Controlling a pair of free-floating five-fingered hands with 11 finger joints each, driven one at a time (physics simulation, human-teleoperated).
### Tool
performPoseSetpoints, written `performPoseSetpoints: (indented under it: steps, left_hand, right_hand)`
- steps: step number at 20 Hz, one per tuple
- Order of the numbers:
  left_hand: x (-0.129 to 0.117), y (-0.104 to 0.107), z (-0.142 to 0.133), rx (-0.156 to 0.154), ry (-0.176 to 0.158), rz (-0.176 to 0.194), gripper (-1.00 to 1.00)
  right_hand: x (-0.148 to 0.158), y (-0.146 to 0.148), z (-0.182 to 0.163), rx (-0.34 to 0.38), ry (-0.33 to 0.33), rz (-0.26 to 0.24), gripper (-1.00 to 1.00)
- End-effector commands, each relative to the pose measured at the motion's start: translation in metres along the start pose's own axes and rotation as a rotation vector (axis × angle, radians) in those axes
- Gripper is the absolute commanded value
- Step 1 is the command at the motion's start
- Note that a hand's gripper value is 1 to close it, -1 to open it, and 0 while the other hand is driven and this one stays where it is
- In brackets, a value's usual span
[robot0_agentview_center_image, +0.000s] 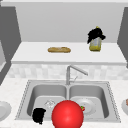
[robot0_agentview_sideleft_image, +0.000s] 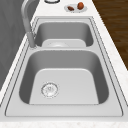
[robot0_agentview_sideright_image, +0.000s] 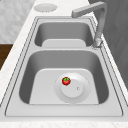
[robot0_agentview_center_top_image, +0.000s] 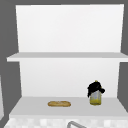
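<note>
Where the lower shelf (robot0_agentview_center_image: 35, 53) runs toward its right end, the right hand (robot0_agentview_center_image: 95, 34) sits on top of a yellow bottle (robot0_agentview_center_image: 95, 45), its dark fingers curled down over the cap and upper part so that the bottle's lower body shows beneath them. The bottle stands upright on the shelf, near the right edge and well apart from the bread loaf (robot0_agentview_center_image: 59, 49), which lies flat near the shelf's middle. The upper view gives the same hand (robot0_agentview_center_top_image: 95, 89) clasped over the bottle (robot0_agentview_center_top_image: 95, 99) with the loaf (robot0_agentview_center_top_image: 59, 103) to its left, and adds a second, higher shelf (robot0_agentview_center_top_image: 50, 56) above them.

The left hand (robot0_agentview_center_image: 39, 115) hangs low at the front left corner of the sink (robot0_agentview_center_image: 25, 95), over the left basin's near rim; whether its fingers are open or curled cannot be told. Just beside it on the right a large red ball (robot0_agentview_center_image: 67, 114) covers the divider between the basins at the front edge.

The right side view shows what the front view half hides: a small tomato (robot0_agentview_sideright_image: 66, 80) resting on a round plate (robot0_agentview_sideright_image: 82, 93) in the right basin, left of the plate's centre. The left side view shows the drain (robot0_agentview_sideleft_image: 49, 89) in the left basin, and a small dish (robot0_agentview_sideleft_image: 75, 10) with two brown items on the counter beyond the far basin.
</note>
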Motion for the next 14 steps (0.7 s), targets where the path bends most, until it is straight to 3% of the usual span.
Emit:
performPoseSetpoints:
  steps: [1, 6, 10, 14]
  left_hand:
    - [0.000, 0.000, 0.000, 0.000, 0.000, 0.000, 0.00]
    - [0.000, 0.000, 0.000, 0.000, 0.000, 0.000, 0.00]
    - [0.000, 0.000, 0.000, 0.000, 0.000, 0.000, 0.00]
    - [0.000, 0.000, 0.000, 0.000, 0.000, 0.000, 0.00]
  right_hand:
    - [0.022, -0.023, -0.004, 0.013, 0.016, -0.012, 1.00]
    - [0.046, -0.054, 0.006, 0.000, -0.043, -0.059, 1.00]
    - [0.072, -0.072, 0.006, 0.002, -0.054, -0.011, 1.00]
    - [0.101, -0.094, 0.003, 0.005, -0.033, -0.013, 1.00]
